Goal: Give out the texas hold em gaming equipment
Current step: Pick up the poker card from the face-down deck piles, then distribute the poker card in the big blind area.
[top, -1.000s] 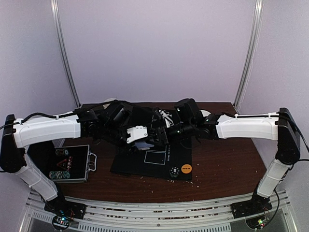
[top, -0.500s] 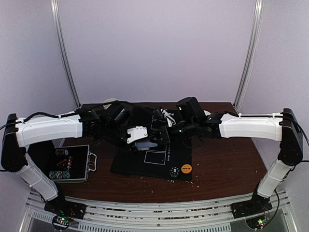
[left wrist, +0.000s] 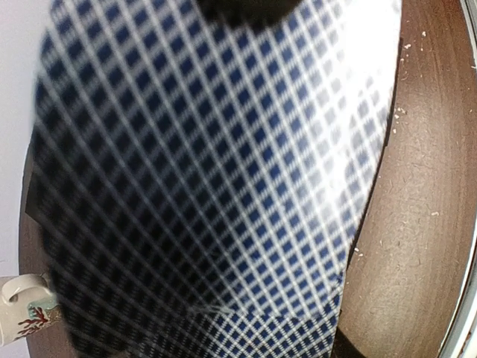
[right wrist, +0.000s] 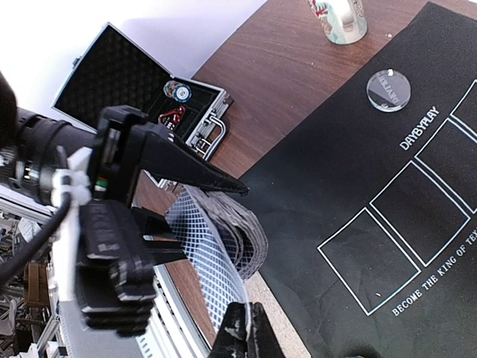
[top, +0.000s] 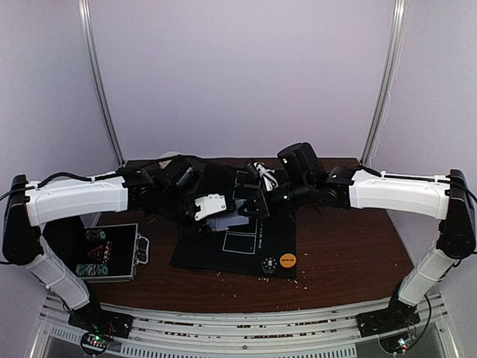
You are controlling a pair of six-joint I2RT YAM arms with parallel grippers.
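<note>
Left gripper (right wrist: 212, 220) grasping card deck (right wrist: 252, 240) over left half of black mat (right wrist: 358, 186), right gripper (right wrist: 240, 332) clenched on top card (right wrist: 205, 261) (checkered back).

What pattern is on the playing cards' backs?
Playing cards: blue-white diamond lattice backs; left wrist view.

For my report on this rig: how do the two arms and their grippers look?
Both the left arm and the right arm have white shells with black joints; black cables run along them. The left gripper and right gripper have black fingers. The left wrist carries a white block.
</note>
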